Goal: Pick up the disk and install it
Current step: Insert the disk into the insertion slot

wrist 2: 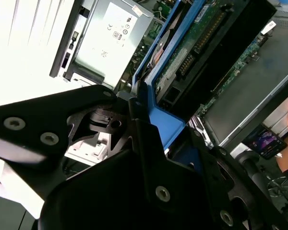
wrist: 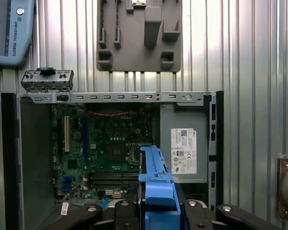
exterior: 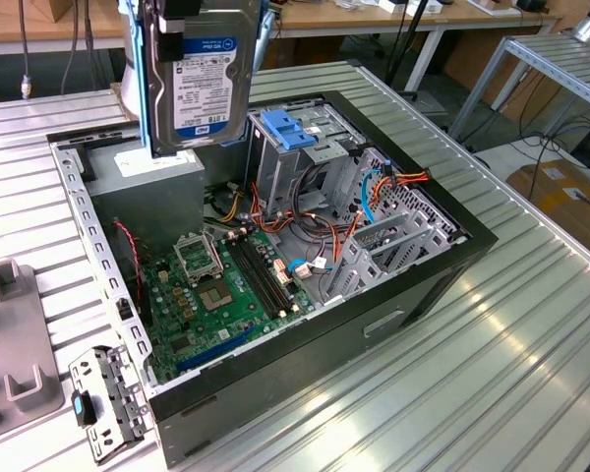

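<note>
One black pincer (wrist: 157, 208) is clamped on the blue side rails of the disk (exterior: 202, 84), whose white printed label with a round blue logo faces outward, upright above the open computer case (exterior: 374, 324) housing a green motherboard (exterior: 211, 295) and a white-stickered power supply (wrist: 184, 151) on the ribbed desk (exterior: 511, 344).

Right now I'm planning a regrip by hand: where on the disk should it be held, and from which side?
At its top end, on the blue rail frame, coming down from above, as the gripper holds it. The disk hangs upright above the open case, so its long body and label hang clear.
</note>
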`<state>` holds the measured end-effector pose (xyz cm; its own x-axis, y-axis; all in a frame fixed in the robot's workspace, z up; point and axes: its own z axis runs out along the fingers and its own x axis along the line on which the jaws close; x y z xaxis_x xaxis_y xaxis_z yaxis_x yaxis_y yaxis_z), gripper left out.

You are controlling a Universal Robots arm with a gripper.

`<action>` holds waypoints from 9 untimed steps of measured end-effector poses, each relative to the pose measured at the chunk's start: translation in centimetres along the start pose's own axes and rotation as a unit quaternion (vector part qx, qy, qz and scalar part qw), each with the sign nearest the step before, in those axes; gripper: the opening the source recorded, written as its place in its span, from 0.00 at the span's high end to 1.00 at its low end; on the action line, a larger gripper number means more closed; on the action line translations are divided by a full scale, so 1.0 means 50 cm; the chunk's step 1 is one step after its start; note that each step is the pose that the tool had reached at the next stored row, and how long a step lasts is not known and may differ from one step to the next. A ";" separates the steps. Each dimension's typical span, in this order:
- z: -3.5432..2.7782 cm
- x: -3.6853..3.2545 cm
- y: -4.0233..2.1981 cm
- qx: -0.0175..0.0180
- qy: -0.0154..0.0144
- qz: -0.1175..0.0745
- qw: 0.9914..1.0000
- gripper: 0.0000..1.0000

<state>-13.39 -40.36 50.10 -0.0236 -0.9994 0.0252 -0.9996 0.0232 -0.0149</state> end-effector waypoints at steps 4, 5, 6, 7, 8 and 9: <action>0.000 0.008 0.000 0.000 0.000 0.000 1.000 0.63; 0.000 0.009 0.000 0.000 0.000 0.000 1.000 0.63; 0.000 0.010 0.000 0.000 0.000 0.000 1.000 0.63; 0.000 0.012 0.000 0.000 0.000 0.000 1.000 0.63; 0.000 0.015 0.000 0.000 0.000 0.000 1.000 0.63; 0.000 0.017 0.000 0.000 0.000 0.000 1.000 0.63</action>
<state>-13.39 -41.21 50.10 -0.0235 -0.9994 0.0252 -0.9996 0.0232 -0.0149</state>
